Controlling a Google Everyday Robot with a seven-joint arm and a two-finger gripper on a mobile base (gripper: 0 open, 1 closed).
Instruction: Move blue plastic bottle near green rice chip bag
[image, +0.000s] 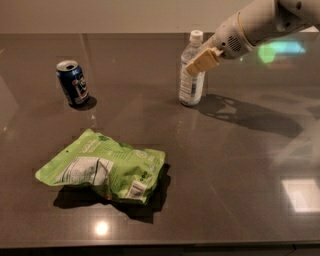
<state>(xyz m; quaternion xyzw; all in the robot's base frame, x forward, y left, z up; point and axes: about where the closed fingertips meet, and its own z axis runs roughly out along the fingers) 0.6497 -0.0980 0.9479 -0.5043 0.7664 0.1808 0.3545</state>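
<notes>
Dark table (240, 195), slanting arm (255, 22), gripper (201, 62) at blue plastic bottle (190, 89)

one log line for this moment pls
gripper: at upper body of blue plastic bottle | bottle: upright on table, back right | green rice chip bag: front left, apart from bottle

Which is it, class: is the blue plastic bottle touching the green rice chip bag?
Apart. The camera view shows bare table between the blue plastic bottle and the green rice chip bag. The gripper is at the bottle's upper part.
</notes>
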